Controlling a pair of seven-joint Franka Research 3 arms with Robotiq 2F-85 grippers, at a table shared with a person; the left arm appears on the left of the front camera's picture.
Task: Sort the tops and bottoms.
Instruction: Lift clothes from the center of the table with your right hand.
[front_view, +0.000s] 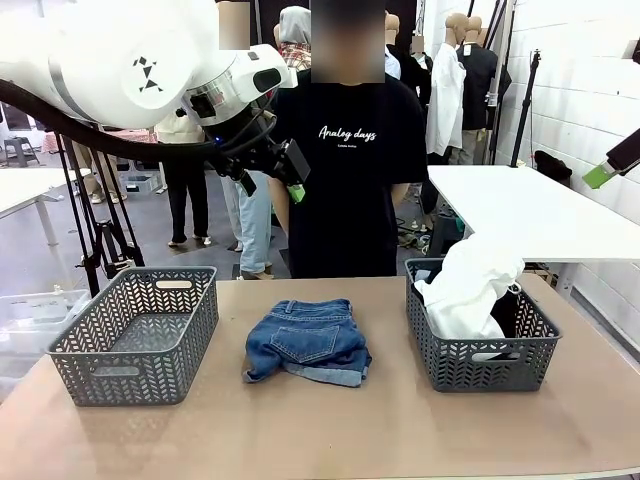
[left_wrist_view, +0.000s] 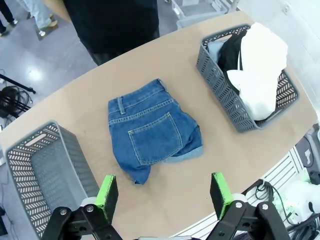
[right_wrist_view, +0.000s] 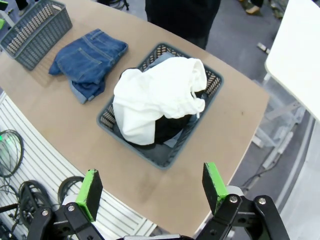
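Observation:
The bottoms, blue denim shorts (front_view: 308, 342), lie folded on the table's middle between two grey baskets. In the right basket (front_view: 480, 365) a white top (front_view: 470, 285) is piled over a black top (front_view: 508, 312). My left gripper (front_view: 287, 183) hangs open high above the table's far left-middle. In its wrist view the open left gripper (left_wrist_view: 164, 192) looks down on the shorts (left_wrist_view: 150, 132). My right gripper (front_view: 603, 175) peeks in at the right edge, high up. The right wrist view shows that open gripper (right_wrist_view: 152, 192) above the white top (right_wrist_view: 160, 97) and the black top (right_wrist_view: 167, 131).
An empty grey basket (front_view: 135, 335) stands at the table's left. A person in a black printed T-shirt (front_view: 350, 180) stands at the far edge behind the shorts. A white table (front_view: 530, 205) stands beyond the right side. Bare tabletop runs along the front edge.

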